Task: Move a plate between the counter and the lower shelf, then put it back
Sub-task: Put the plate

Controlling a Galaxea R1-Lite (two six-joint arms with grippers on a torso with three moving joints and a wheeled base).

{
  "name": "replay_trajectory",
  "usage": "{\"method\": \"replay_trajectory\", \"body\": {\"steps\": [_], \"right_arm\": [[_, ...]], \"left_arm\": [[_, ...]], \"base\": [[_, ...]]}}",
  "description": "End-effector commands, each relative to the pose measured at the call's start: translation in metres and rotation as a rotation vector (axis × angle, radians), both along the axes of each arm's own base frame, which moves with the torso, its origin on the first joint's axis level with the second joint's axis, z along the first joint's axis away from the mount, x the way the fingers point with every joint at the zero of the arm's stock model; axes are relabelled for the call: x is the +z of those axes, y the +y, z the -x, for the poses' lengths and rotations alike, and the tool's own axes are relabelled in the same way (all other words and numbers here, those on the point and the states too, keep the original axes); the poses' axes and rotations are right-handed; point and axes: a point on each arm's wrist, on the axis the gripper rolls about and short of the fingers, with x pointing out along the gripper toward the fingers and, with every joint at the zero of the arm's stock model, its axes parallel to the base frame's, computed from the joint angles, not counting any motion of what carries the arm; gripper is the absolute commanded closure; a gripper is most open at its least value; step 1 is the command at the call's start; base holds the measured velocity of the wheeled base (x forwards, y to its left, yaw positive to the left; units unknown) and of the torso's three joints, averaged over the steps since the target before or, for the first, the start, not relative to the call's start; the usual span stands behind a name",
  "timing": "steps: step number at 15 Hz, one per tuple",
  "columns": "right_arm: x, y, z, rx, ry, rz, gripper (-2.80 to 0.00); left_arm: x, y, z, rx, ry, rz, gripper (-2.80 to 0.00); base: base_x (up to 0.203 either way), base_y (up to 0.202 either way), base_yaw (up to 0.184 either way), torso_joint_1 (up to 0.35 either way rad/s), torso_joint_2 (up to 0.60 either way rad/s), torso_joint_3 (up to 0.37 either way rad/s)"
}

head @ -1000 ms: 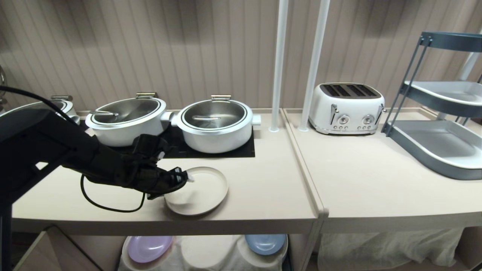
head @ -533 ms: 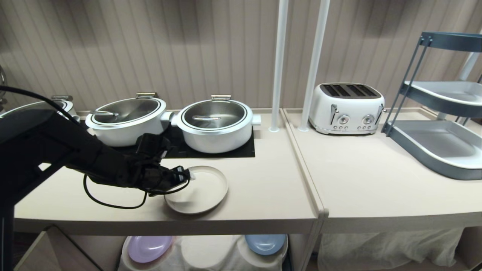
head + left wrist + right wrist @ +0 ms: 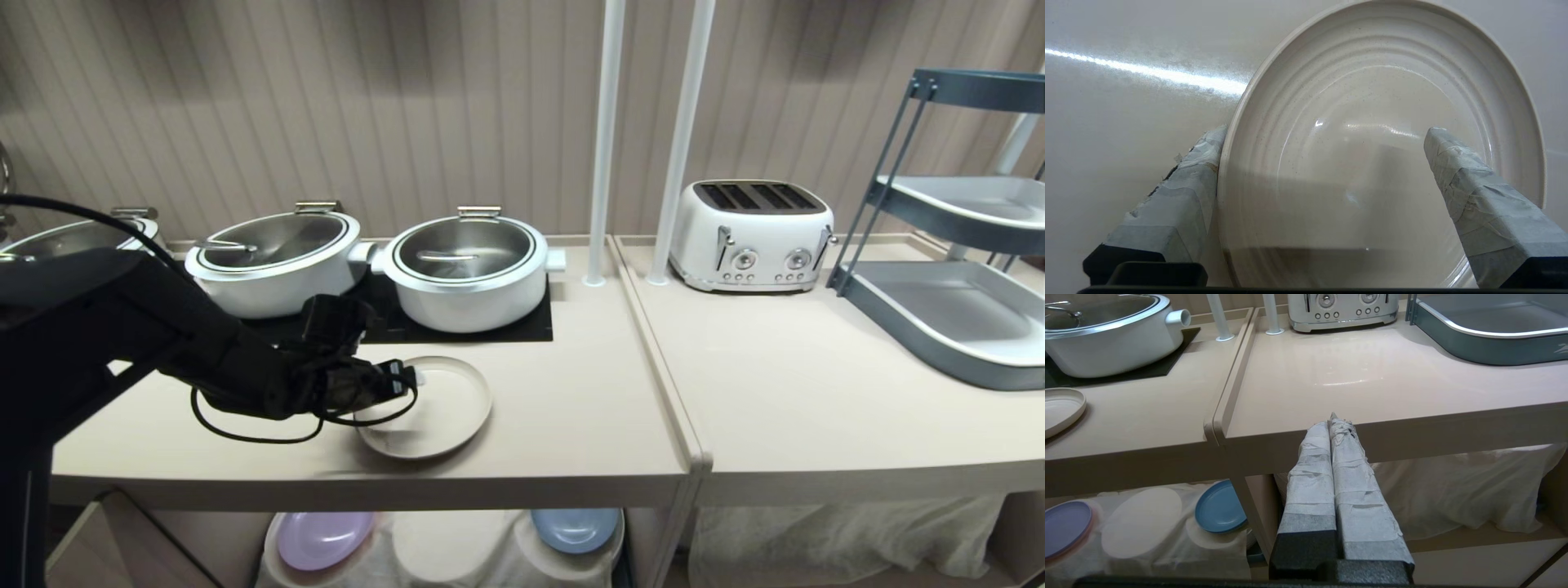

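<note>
- Left claw point(image 3: 406, 382): sits at lower left of centre in the head view, at the left rim of the plate point(image 3: 437, 408). Its jaws stand wide apart and grip nothing. In the left wrist view one taped finger point(image 3: 1186, 179) lies outside the rim, just beside it, and the other finger point(image 3: 1470, 183) is over the plate's inner surface.
- Plate: lies flat on the table point(image 3: 571, 425), near the front edge, just in front of the black cooktop panel point(image 3: 522, 327). It also shows at the left edge of the right wrist view point(image 3: 1059, 408).
- Pots: two white pots point(image 3: 273, 261) point(image 3: 467, 269) with steel lids stand on the cooktop panel, above the plate in the head frame.
- Lower shelf point(image 3: 457, 547): along the bottom of the head frame, under the table. A lilac plate point(image 3: 322, 539) lies on the left of its white cloth and a blue plate point(image 3: 575, 529) on the right; a bare round hump lies between them.
- Toaster point(image 3: 751, 233): stands right of centre on the adjoining worktop.
- Grey tiered rack point(image 3: 955, 318): stands at the right edge of the head frame.
- Right claw point(image 3: 1332, 420): seen only in the right wrist view, level with the front edge of the toaster's worktop, fingers pressed together and empty.
</note>
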Motion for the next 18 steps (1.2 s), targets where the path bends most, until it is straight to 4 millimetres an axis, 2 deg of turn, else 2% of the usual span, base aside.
{"method": "replay_trajectory", "body": {"steps": [1,7,13,18], "right_arm": [[0.000,0.000,0.000,0.000,0.001,-0.001,0.00],[0.000,0.000,0.000,0.000,0.001,-0.001,0.00],[0.000,0.000,0.000,0.000,0.001,-0.001,0.00],[0.000,0.000,0.000,0.000,0.001,-0.001,0.00]], "left_arm": [[-0.009,-0.002,0.000,0.002,0.004,-0.027,-2.80],[-0.013,-0.005,-0.002,-0.077,-0.128,-0.107,-2.80],[-0.031,-0.006,0.010,-0.099,-0.215,-0.186,-2.80],[-0.020,-0.004,0.010,-0.088,-0.251,-0.177,-2.80]], "base": [[0.000,0.000,0.000,0.000,0.00,0.000],[0.000,0.000,0.000,0.000,0.00,0.000],[0.000,0.000,0.000,0.000,0.00,0.000],[0.000,0.000,0.000,0.000,0.00,0.000]]}}
